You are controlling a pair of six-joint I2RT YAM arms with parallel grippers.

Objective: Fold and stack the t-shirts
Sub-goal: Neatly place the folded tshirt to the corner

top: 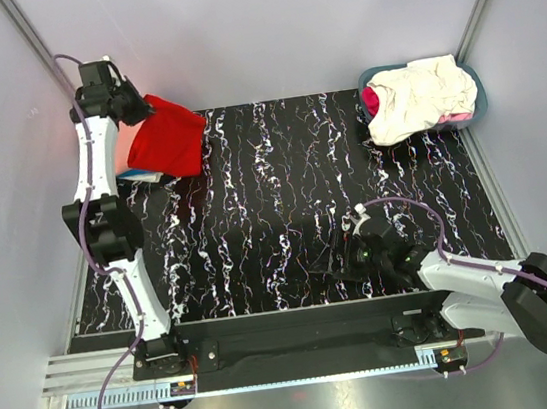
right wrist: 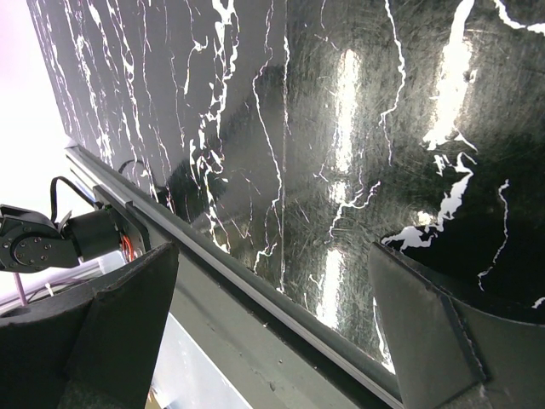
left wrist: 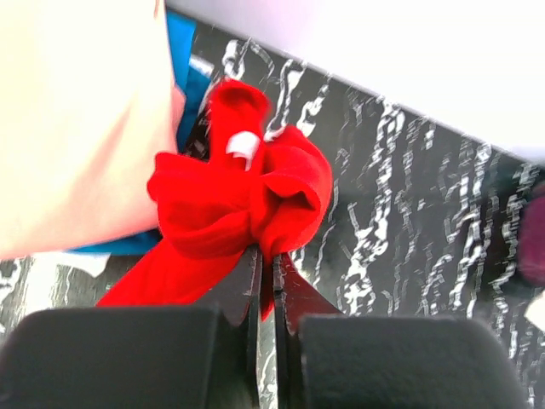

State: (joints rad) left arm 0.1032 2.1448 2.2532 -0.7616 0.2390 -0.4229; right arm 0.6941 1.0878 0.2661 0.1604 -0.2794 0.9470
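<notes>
While my left gripper [left wrist: 266, 268] is pinching the red shirt [left wrist: 230, 204] over the far-left stack [left wrist: 77, 128], I'm placing it; next, release.

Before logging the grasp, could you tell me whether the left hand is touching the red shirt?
Touching. The left wrist view shows the left hand pinched shut on a fold of the red shirt.
</notes>
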